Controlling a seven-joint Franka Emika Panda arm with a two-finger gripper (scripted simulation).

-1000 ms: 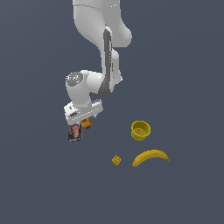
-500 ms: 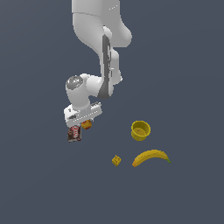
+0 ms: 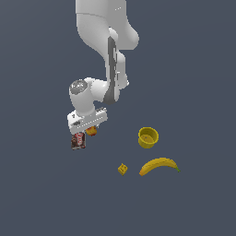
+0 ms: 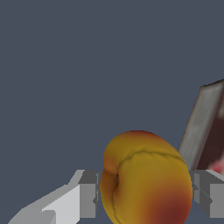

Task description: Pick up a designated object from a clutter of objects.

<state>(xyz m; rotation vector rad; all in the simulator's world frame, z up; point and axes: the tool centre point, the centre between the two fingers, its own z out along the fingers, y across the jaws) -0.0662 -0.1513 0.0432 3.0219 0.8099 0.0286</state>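
The orange-red fruit (image 4: 144, 175) with a yellowish patch sits between my two fingers in the wrist view. One finger (image 4: 89, 194) and the other finger (image 4: 204, 197) press close on its two sides. In the exterior view the gripper (image 3: 88, 131) is low at the exterior view's left, and the fruit (image 3: 92, 132) shows just under the hand. The brown packet (image 3: 79, 140) stands right beside the fruit and shows in the wrist view (image 4: 205, 127) too. The purple cup is out of view.
A yellow cup (image 3: 148, 137) stands to the exterior view's right of the gripper. A banana (image 3: 159, 165) lies in front of it. A tiny yellow block (image 3: 122, 169) lies between the banana and the packet.
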